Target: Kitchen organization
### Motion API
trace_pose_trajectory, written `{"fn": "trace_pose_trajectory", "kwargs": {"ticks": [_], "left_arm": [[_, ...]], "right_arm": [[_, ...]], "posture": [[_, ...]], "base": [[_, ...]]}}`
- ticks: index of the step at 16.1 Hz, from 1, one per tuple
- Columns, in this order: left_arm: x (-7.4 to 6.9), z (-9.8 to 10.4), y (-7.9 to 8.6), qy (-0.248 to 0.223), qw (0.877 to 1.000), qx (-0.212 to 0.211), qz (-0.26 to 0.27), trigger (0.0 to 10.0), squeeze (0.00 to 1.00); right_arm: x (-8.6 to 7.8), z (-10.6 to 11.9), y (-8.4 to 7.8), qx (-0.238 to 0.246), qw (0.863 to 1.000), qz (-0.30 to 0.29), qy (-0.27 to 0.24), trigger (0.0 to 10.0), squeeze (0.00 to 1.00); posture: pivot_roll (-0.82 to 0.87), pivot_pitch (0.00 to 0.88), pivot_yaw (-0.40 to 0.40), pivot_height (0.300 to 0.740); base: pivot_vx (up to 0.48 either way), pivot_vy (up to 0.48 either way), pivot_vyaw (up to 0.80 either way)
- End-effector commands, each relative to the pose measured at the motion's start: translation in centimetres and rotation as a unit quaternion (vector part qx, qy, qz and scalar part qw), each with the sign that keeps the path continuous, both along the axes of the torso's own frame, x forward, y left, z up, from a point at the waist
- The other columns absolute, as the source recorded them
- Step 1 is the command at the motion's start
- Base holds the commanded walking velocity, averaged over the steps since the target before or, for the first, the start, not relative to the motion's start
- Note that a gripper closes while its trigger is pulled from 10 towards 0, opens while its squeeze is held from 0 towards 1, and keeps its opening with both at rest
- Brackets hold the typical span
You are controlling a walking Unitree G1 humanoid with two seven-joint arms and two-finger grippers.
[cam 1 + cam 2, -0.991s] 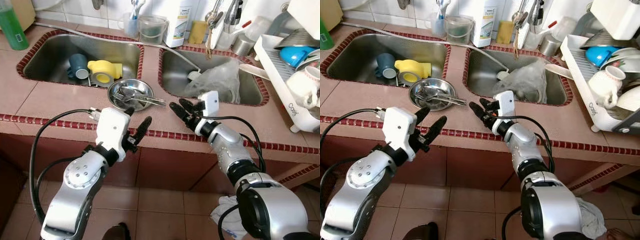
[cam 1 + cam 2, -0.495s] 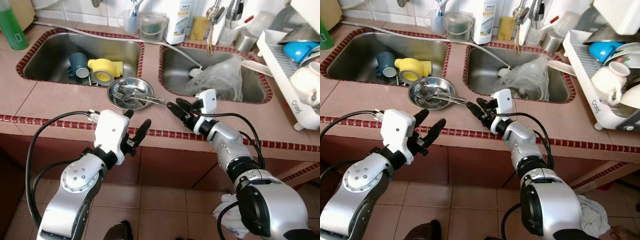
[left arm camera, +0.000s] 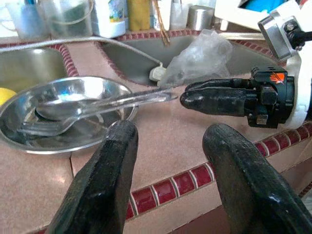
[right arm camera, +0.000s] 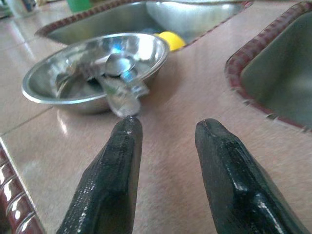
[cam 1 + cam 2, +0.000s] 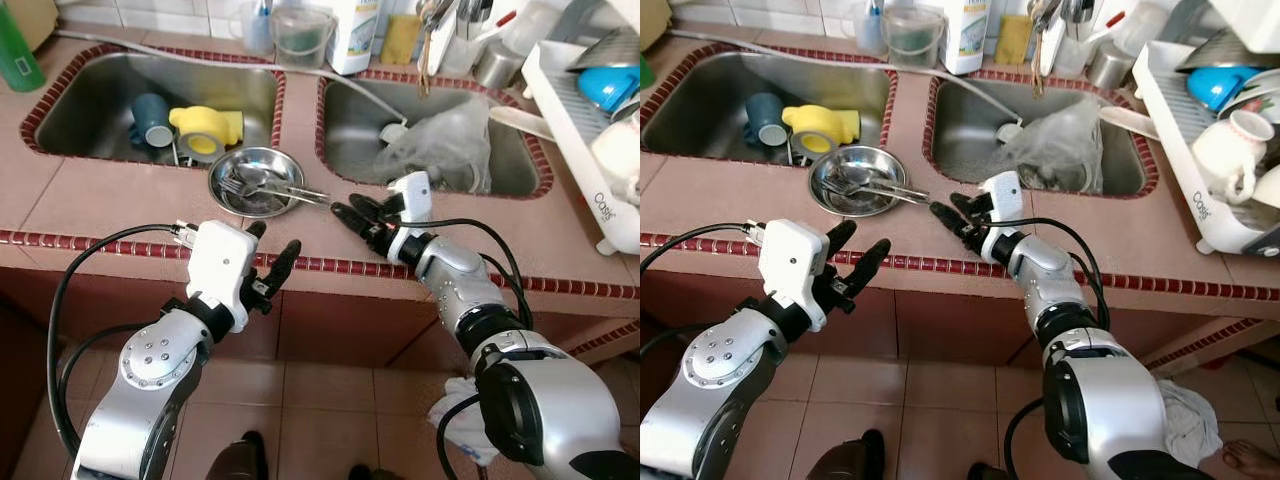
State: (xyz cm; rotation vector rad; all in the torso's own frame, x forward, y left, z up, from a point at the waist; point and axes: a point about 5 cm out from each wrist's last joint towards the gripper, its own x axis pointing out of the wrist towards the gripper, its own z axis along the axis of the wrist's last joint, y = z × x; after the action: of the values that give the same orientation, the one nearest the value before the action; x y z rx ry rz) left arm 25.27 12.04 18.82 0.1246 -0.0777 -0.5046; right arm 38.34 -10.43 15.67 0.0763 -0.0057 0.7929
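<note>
While the left gripper (image 5: 270, 250) hangs spread off the worktop's front edge, the right gripper (image 5: 350, 212), also spread, nears the steel bowl's (image 5: 232, 175) spoon handles (image 5: 303, 194).

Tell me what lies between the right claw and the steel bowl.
Only spoon handles jutting from the steel bowl toward the right claw; otherwise bare countertop, per the left eye view.

Green bottle (image 5: 14, 58), white rag on floor (image 5: 1188, 424), tiled floor (image 5: 330, 400)

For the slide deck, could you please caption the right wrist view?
Open right gripper low over the tiled counter, fingertips nearing cutlery handles overhanging a steel bowl.
</note>
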Motion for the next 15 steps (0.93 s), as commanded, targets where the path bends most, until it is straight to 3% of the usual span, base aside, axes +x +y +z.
{"fn": "trace_pose_trajectory", "kwargs": {"ticks": [1,6,15], "left_arm": [[-0.4,0.1,-0.3,0.001,1.0,-0.001,-0.008,10.0,0.0],[-0.4,0.2,-0.4,0.004,1.0,-0.001,-0.01,10.0,0.0],[0.0,0.2,-0.4,0.002,1.0,0.0,-0.015,10.0,0.0]], "right_arm": [[-0.1,0.3,0.9,-0.008,1.0,0.028,-0.002,10.0,0.0],[-0.8,0.7,3.6,-0.013,0.994,0.098,-0.036,10.0,0.0],[-0.7,0.9,3.1,-0.017,0.995,0.086,-0.05,10.0,0.0]], "posture": [[0.27,0.244,-0.086,0.74],[0.26,0.245,-0.082,0.74],[0.25,0.236,-0.073,0.74]], "base": [[0.0,0.0,0.0],[0.0,0.0,0.0],[0.0,0.0,0.0]]}}
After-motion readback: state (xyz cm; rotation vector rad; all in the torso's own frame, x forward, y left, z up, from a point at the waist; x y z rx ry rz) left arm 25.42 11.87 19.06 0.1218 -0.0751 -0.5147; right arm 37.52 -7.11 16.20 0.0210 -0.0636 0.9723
